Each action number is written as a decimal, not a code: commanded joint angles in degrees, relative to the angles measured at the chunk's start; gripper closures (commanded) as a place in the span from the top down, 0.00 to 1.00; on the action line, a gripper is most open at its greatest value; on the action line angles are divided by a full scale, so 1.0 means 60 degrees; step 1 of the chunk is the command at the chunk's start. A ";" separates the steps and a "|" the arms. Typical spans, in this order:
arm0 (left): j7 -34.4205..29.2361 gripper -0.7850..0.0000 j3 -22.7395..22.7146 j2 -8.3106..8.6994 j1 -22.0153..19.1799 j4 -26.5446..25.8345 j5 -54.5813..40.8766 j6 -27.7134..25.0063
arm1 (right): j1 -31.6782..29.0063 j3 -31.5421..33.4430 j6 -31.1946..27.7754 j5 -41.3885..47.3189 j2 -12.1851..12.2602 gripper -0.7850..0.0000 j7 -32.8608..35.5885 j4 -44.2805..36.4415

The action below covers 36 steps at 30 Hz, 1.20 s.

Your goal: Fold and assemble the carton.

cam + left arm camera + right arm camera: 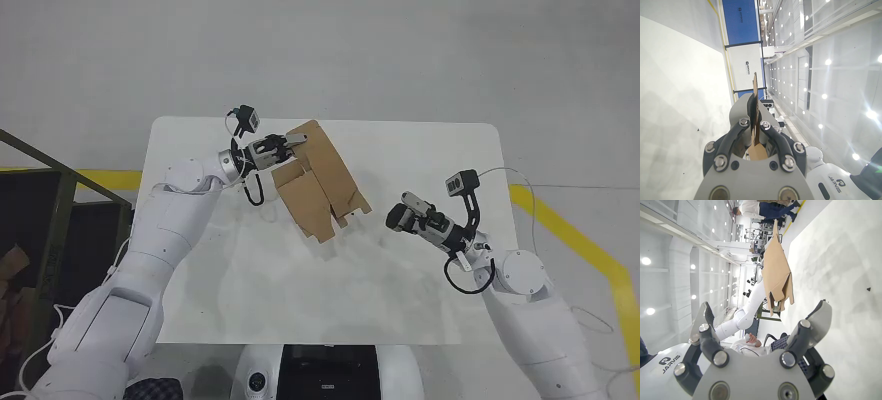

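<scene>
- The carton is held up over the far half of the bench, nearer the far left corner than the far right one. It looks lifted off the bench. Whether its low end touches the bench cannot be told.
- The left hand is closed tight on the carton's far edge. In the left wrist view, the thin brown card is seen pinched between the two pads.
- The right hand is wide open and nothing is held in it. It is placed over the bench near the carton's near right corner, but the two are apart.
- The carton has not been made into a box yet. It is mostly flat, and its flaps are seen hanging loose at the low end.
- The step in hand is judged to be the start: the flat carton is being made ready so it can be opened up.
- For the next move, the right hand would need to be brought to the free side and closed on a wall or flap. Then the sides could be pulled apart.
- Care would be needed, because the card is thin and held by one edge only. It could be bent or twisted.
- No label or print is seen on the carton's brown faces. Some print is seen on the boards in the room behind, but it is not read out here.
</scene>
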 commanded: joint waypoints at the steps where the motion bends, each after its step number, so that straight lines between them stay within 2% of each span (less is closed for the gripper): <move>1: 0.0000 0.00 0.0000 0.0000 0.0000 0.0000 0.0000 0.0000 | 0.0084 -0.0147 0.0161 -0.0263 -0.0016 1.00 -0.0049 0.0028; 15: 0.0000 0.00 0.0000 0.0000 0.0000 0.0000 0.0000 0.0000 | 0.1953 -0.1938 -0.0300 0.0452 -0.0513 1.00 0.0580 0.2319; 20: 0.0000 0.00 0.0000 0.0000 0.0000 0.0000 0.0000 0.0000 | 0.2696 -0.2247 -0.0657 0.0660 -0.0659 1.00 0.1173 0.3014; 29: 0.0000 0.00 0.0000 0.0000 0.0000 0.0000 0.0000 0.0000 | 0.4263 -0.2812 -0.0723 0.1082 -0.0974 0.99 0.2204 0.4559; 30: 0.0000 0.00 0.0000 0.0000 0.0000 0.0000 0.0000 0.0000 | 0.4382 -0.2899 -0.0720 0.1123 -0.1018 0.88 0.2261 0.4715; 32: 0.0000 0.00 0.0000 0.0000 0.0000 0.0000 0.0000 0.0000 | 0.4568 -0.3055 -0.0715 0.1257 -0.1099 0.76 0.2435 0.4980; 36: 0.0000 0.00 0.0000 0.0000 0.0000 0.0000 0.0000 0.0000 | 0.4768 -0.3274 -0.0814 0.1319 -0.1205 0.71 0.2821 0.5375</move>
